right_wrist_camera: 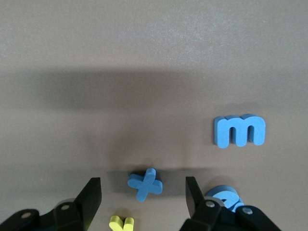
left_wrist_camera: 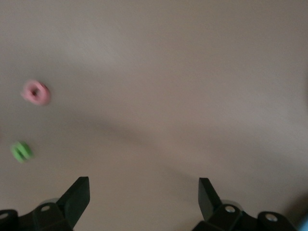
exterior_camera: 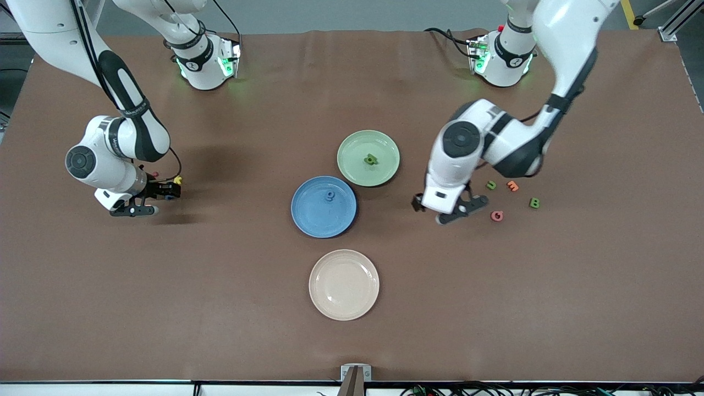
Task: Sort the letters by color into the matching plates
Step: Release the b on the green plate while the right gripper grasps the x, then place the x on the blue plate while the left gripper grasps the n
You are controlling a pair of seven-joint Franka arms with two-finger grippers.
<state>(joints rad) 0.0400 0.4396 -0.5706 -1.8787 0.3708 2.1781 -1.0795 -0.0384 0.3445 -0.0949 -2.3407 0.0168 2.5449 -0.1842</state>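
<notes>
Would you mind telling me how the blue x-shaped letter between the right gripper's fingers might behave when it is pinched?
The blue x-shaped letter looks chunky and foam-like, so probably light and slightly squashy. It lies flat on the table, so rolling seems unlikely. Its slanted arms may let it twist between the right gripper fingers.

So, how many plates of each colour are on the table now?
blue plate: 1
pale green plate: 1
cream plate: 1
Total: 3 plates

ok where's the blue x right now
The blue x lies on the table between the right tool's open fingers in the right wrist view, beside the yellow letter and blue m.
</notes>
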